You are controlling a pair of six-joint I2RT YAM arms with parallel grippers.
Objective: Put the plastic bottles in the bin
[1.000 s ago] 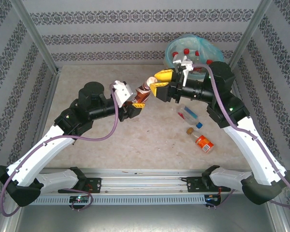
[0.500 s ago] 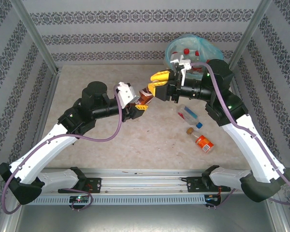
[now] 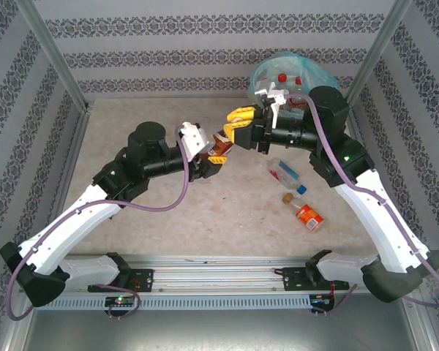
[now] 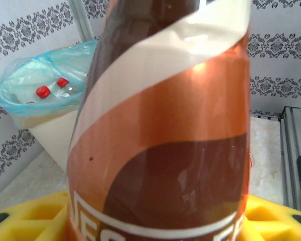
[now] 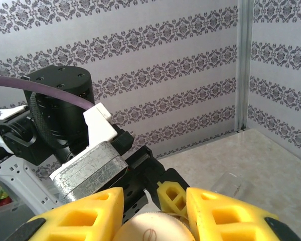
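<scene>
Right of centre on the table [image 3: 168, 219], an orange bottle [image 3: 308, 215] and a clear bottle [image 3: 286, 174] lie near each other, apart from both arms. Above them, mid-frame, a brown bottle [image 3: 221, 141] hangs off the table between the two grippers. The right gripper [image 3: 234, 126] is clenched on its cap. The left gripper [image 3: 214, 151] flanks its body, and I cannot tell whether it grips or has let go. Upper right, the bin [image 3: 260, 73] holds red-capped bottles [image 3: 283, 77].

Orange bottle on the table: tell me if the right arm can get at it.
Probably not yet: the right gripper flanks the brown bottle. The orange bottle lies uncovered beside that arm.
</scene>
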